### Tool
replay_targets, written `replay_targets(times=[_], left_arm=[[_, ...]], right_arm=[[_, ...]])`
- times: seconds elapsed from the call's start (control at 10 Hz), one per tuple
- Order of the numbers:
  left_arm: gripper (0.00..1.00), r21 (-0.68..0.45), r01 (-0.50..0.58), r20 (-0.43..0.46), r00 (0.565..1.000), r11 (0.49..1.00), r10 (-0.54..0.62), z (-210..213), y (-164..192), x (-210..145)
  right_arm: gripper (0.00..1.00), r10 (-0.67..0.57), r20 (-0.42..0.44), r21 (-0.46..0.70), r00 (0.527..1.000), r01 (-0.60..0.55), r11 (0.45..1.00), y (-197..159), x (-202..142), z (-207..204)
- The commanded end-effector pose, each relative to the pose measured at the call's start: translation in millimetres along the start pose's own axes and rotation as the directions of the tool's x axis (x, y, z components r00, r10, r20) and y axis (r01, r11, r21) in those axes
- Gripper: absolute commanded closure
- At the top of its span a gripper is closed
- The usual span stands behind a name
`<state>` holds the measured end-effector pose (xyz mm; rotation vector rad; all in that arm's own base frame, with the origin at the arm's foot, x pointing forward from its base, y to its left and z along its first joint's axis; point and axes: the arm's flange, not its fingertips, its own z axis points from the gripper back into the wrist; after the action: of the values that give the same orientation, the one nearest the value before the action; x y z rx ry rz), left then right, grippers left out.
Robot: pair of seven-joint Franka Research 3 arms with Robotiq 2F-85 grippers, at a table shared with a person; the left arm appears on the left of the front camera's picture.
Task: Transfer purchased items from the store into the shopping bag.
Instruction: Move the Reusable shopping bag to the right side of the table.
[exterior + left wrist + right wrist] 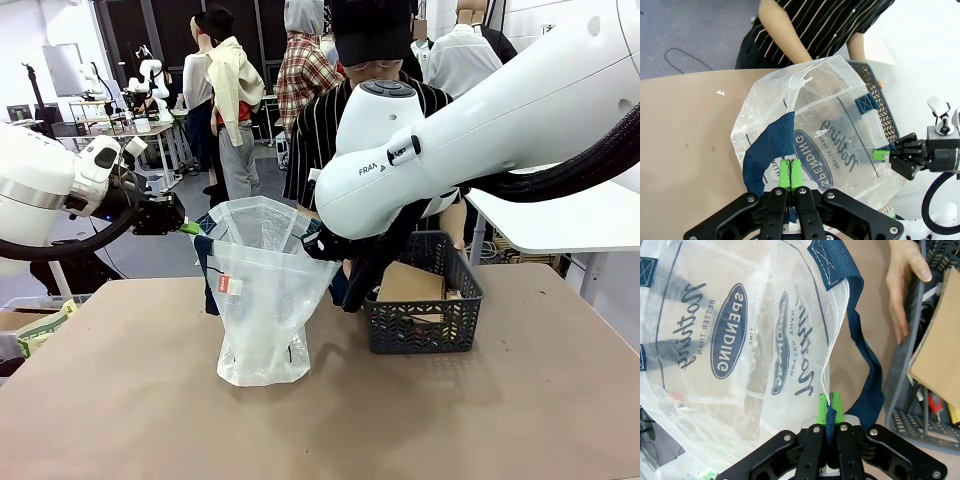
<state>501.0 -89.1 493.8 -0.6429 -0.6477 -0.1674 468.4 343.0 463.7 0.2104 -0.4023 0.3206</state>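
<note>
shopping bag (262,300) mouth held open
left gripper (789,172) and right gripper (827,407) clamped its rim; even tension between them advised.

On the shopping bag (840,125) I read "SPENDING", "BETTER THAN" and "Nothing"; on the right arm (480,130), "FRAN".

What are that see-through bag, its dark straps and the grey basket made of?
The bag looks like thin, crinkly translucent plastic: print shows through it. Its straps seem woven navy webbing, stitched on. The basket appears moulded matte plastic mesh.
</note>
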Motion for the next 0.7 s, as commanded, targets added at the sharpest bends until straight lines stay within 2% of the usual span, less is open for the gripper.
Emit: replay_targets(times=[0.0,0.6], left_arm=[[1.0,0.001,0.002,0.004,1.0,1.0,-0.002,2.1,-0.5,0.9],[1.0,0.001,0.002,0.004,1.0,1.0,-0.002,2.1,-0.5,0.9]], right_arm=[[1.0,-0.003,-0.002,0.014,1.0,0.003,1.0,-1.7,-0.3,1.1],[1.0,-0.003,-0.002,0.014,1.0,0.003,1.0,-1.7,-0.3,1.1]])
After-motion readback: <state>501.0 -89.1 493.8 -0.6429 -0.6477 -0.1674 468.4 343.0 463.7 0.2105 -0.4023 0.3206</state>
